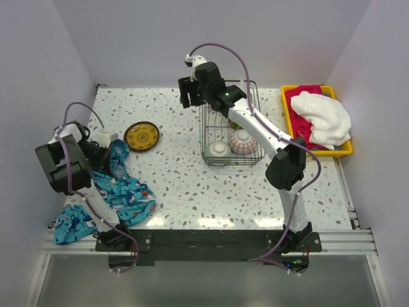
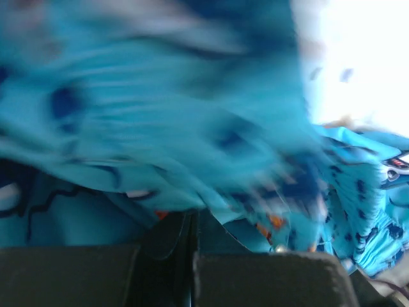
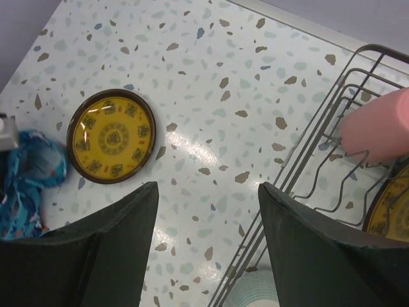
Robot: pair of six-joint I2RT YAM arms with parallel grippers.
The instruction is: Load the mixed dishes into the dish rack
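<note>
Top view, progress: partly done, I judge. The dish rack [image 1: 206, 137], centre right, holds the mint bowl [image 1: 219, 150] and the patterned bowl [image 1: 243, 142]. The yellow plate [image 1: 142, 135] waits on the table, upper left.
Top view, tray: the yellow tray [image 1: 326, 153], upper right, holds cloths.
Left wrist view: the left gripper [image 2: 193, 256] has its jaws together. A blurred blue cloth [image 2: 160, 128] fills the frame.
Right wrist view: the right gripper [image 3: 208, 192] is wide and empty. The pink cup [image 3: 377, 125] lies in the rack, at right.

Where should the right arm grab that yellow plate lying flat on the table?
Probably the dark rim of the yellow plate on the side facing the dish rack, coming down from above at a slant. It lies flat, face up, so only the raised rim offers a hold; the blue cloth crowds its other side.
</note>
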